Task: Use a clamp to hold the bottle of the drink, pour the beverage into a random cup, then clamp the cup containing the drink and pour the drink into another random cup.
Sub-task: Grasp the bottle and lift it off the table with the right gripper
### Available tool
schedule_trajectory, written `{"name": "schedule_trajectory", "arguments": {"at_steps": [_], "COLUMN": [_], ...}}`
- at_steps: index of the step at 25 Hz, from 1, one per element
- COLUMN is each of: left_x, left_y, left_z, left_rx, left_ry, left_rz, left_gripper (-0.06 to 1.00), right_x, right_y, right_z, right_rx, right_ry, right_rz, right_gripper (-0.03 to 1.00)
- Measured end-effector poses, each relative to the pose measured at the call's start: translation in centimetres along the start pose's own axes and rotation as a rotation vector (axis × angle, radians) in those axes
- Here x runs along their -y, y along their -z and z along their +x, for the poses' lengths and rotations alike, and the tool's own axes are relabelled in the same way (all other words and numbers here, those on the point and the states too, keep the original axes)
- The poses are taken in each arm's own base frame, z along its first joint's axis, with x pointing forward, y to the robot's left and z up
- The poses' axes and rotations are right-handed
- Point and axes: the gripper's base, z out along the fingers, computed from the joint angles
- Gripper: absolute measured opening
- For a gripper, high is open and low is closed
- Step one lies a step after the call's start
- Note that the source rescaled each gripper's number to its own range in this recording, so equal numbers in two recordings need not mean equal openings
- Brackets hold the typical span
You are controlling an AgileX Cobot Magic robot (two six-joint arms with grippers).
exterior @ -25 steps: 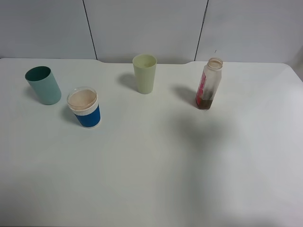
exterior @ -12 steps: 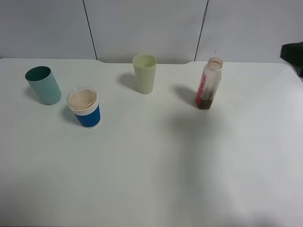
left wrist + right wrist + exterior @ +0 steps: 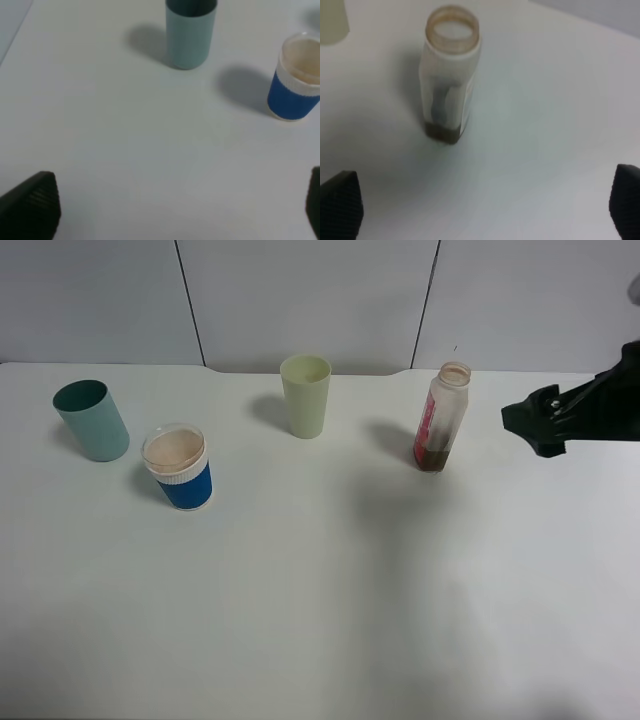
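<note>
Surface: white table [image 3: 320, 590] with grey wall panels [image 3: 300, 300] behind it.
Right fingers: two dark ribbed tips [image 3: 341, 205] at the edges of the right wrist view, spread wide, with only bare table between them; they touch nothing.
Right gripper: the right gripper [image 3: 530, 428] hangs above the table to the right of the bottle [image 3: 441, 420], apart from it, with its open end turned toward the bottle.
Left fingers: one dark ribbed tip [image 3: 31, 205] and the edge of the other show in the left wrist view, spread wide and holding nothing.
Left gripper: the left gripper [image 3: 172, 205] does not show in the high view; its camera faces the two cups that stand farthest from the bottle.
Bottle: upright on the table, uncapped, with its wide neck open and a red label down the side; nothing grips it.
Beverage: a shallow brown layer [image 3: 432, 460] at the bottom of the bottle.
Yellow-green tumbler: the yellow-green tumbler [image 3: 305, 395] stands upright to the left of the bottle, well apart and slightly farther back.
Blue cup: the blue cup [image 3: 180, 470], with its white band and clear rim, stands upright much farther left of the bottle and nearer the camera; its inside looks pale.
Teal tumbler: the teal tumbler [image 3: 92, 420] is the farthest thing from the bottle, just beyond the blue cup and apart from it.
</note>
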Motion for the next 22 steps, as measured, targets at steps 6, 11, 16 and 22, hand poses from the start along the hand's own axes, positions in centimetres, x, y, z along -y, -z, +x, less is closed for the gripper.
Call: {"name": "schedule_trajectory", "arguments": {"at_steps": [6,11,16,22], "left_x": [0.0,0.0,0.0,0.0], "left_y": [0.0,0.0,0.0,0.0], "left_z": [0.0,0.0,0.0,0.0], "left_rx": [0.000,0.000,0.000,0.000], "left_ry": [0.000,0.000,0.000,0.000], "left_rz": [0.000,0.000,0.000,0.000], "left_gripper": [1.00,1.00,1.00,1.00], "right_x": [-0.1,-0.1,0.0,-0.1], "right_y": [-0.7,-0.7,-0.7,-1.9], "right_z": [0.2,0.1,-0.1,0.2], "right_rx": [-0.029,-0.010,0.011,-0.015], "right_ry": [0.000,0.000,-0.001,-0.019], "right_rz": [-0.006,-0.004,-0.002,-0.010], "right_gripper": [1.00,1.00,1.00,1.00]}}
